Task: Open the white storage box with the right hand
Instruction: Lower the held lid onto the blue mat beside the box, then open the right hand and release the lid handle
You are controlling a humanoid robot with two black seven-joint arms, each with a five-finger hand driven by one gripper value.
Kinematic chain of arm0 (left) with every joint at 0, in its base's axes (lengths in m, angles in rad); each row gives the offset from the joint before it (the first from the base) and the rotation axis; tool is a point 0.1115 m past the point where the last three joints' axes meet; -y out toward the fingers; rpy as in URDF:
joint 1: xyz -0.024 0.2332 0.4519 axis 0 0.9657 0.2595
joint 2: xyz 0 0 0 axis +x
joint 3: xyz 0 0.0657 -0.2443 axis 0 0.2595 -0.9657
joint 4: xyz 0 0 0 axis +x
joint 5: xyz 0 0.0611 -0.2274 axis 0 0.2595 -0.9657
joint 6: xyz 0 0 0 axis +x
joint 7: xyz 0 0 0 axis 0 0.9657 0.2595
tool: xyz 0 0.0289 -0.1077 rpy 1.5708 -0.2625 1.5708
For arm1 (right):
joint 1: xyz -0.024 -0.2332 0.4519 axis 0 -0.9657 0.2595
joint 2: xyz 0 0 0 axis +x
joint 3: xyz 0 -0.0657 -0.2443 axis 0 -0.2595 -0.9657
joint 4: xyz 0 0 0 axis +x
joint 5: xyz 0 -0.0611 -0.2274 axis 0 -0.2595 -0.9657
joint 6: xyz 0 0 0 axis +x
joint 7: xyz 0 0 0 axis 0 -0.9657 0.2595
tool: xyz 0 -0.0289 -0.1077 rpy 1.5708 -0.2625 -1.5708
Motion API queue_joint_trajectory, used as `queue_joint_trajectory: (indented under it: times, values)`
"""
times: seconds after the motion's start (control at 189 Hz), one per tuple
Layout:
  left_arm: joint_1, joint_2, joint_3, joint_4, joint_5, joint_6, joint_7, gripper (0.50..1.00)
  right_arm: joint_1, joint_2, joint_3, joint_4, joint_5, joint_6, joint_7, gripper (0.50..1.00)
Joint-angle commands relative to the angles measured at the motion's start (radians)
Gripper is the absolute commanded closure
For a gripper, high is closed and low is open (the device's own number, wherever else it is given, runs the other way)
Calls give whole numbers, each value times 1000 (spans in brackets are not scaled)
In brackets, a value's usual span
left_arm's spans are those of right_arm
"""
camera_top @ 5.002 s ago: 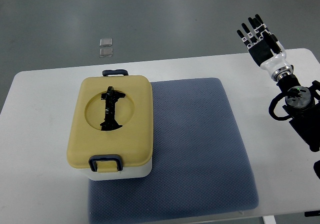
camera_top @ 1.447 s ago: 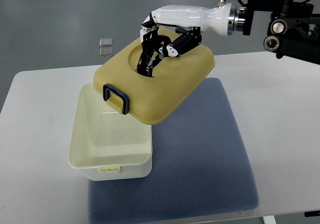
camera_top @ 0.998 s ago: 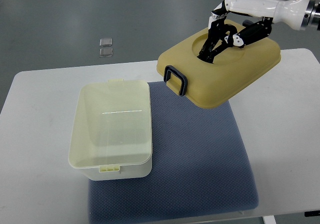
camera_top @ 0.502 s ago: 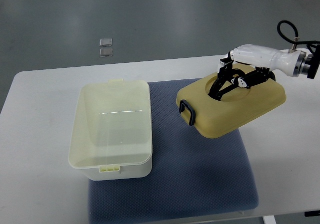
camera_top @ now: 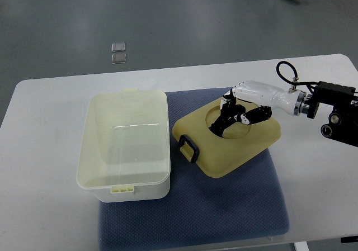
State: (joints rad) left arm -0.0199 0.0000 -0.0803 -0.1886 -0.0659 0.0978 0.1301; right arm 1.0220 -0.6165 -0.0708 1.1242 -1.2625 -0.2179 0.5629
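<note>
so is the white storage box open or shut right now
Open. The white storage box shows its bare inside, and its yellow lid lies beside it on the blue mat, the right hand on its handle.

White storage box [camera_top: 124, 145] open; yellow lid [camera_top: 226, 140] beside it.

open box [camera_top: 124, 145] unobstructed, lid [camera_top: 226, 141] just beside

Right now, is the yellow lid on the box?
No, the lid lies on the blue mat beside the open box.
</note>
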Motion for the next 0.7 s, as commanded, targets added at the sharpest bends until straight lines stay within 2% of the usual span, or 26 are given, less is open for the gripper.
queue_joint_trajectory:
  times: [0.0, 0.111, 0.248, 0.285, 0.449, 0.586, 0.697]
  values:
    - [0, 0, 1, 0, 0, -1, 0, 500, -5, 1, 0, -1, 2, -1, 0, 748]
    - [0, 0, -1, 1, 0, -1, 0, 500, -8, 0, 0, -1, 0, 0, -1, 654]
    - [0, 0, -1, 1, 0, 2, 0, 500, -13, -6, -3, 6, 0, 3, 0, 634]
    - [0, 0, -1, 1, 0, 2, 0, 500, -13, -11, -1, 11, 0, 6, 0, 605]
    - [0, 0, -1, 1, 0, 2, 0, 500, 0, -77, -3, 52, 3, 20, 3, 603]
    - [0, 0, -1, 1, 0, 2, 0, 500, 46, -184, 3, 105, 6, 84, 5, 601]
    - [0, 0, -1, 0, 0, 2, -1, 500, 92, -246, 31, 106, 35, 101, 11, 601]
